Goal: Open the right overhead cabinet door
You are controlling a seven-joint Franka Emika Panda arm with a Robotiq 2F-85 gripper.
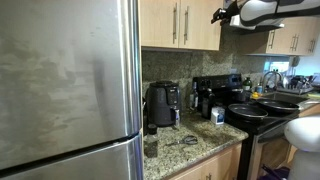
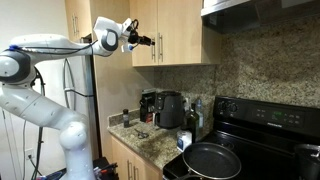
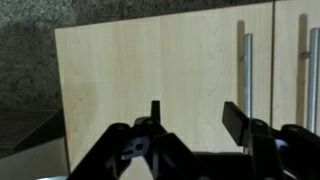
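Plainly, the gripper [image 3: 195, 125], jaws half-spread and empty, hangs near the right overhead cabinet door [image 2: 190, 30], shut beside its twin [image 3: 150, 60]: a stiff, probably light hinged panel best pulled by the smooth, slim bar handle [image 2: 161, 45].

steel fridge [image 1: 65, 80] fills the frame's left; black air fryer [image 1: 162, 103] on granite worktop [image 1: 195, 150] at centre; frying pan [image 2: 212, 160] lower right.
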